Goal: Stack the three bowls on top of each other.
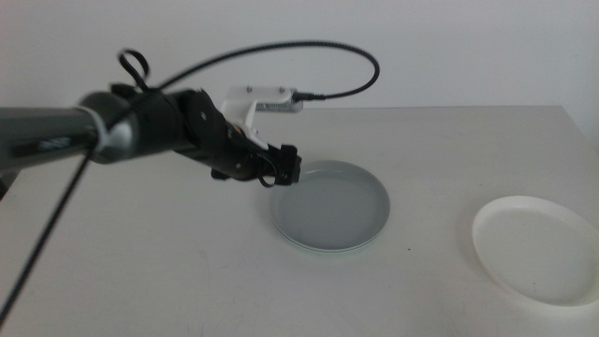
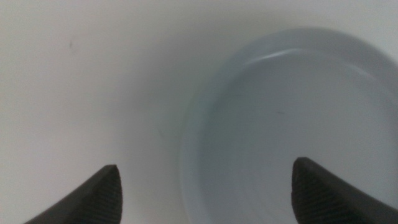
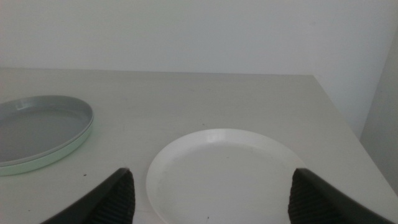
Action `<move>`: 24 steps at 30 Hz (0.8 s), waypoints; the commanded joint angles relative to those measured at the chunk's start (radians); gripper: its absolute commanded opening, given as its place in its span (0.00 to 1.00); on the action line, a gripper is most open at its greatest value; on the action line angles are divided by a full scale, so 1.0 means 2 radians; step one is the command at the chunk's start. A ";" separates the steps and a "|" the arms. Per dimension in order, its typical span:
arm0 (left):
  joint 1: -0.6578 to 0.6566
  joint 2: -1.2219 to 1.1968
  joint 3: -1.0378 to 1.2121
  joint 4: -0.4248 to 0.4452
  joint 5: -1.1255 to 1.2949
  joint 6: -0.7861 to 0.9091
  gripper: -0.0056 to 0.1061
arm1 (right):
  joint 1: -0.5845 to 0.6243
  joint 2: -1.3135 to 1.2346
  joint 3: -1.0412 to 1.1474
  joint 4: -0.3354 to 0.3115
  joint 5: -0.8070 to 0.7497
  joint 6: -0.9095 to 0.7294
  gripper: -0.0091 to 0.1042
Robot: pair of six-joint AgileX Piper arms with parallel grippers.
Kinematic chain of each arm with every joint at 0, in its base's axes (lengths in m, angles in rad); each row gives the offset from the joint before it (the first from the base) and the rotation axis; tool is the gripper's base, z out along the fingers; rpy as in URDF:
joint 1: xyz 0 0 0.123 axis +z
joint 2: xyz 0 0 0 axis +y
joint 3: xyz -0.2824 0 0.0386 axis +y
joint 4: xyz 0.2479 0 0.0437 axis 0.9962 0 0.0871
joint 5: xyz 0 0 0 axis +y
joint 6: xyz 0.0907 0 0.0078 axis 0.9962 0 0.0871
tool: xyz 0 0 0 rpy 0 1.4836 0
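The pale grey bowl [image 1: 332, 201] sits nested on the mint green bowl [image 1: 323, 247], whose rim shows beneath it, at the table's middle. My left gripper [image 1: 284, 170] hovers at the grey bowl's left rim, jaws open and empty; the left wrist view shows the grey bowl [image 2: 292, 124] between and beyond the jaws. The white bowl [image 1: 535, 248] lies alone at the right edge of the table. My right gripper [image 3: 211, 193] is out of the middle view; its open jaws frame the white bowl [image 3: 224, 174], with the grey bowl [image 3: 40, 127] on the green rim [image 3: 43, 160] beyond.
The left arm's black cable [image 1: 281, 51] loops above the table behind the stack. The table's right edge [image 3: 339, 112] runs close to the white bowl. The pale tabletop [image 1: 140, 262] is bare in front of the left arm.
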 commanded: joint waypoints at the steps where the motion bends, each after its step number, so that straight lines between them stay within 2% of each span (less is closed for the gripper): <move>1: -0.001 -0.064 -0.011 -0.009 0.004 0.029 0.99 | 0.000 -0.013 -0.003 -0.005 -0.040 -0.003 0.63; 10: 0.021 -0.231 -0.011 -0.006 0.158 0.128 0.99 | 0.000 -0.013 -0.003 -0.005 -0.040 -0.003 0.63; 14: 0.022 -0.292 -0.011 0.010 0.212 0.124 0.99 | 0.000 -0.013 -0.003 -0.005 -0.040 -0.003 0.63; 24: 0.022 -0.397 -0.011 0.014 0.275 0.110 0.99 | 0.000 -0.013 -0.003 -0.005 -0.040 -0.003 0.63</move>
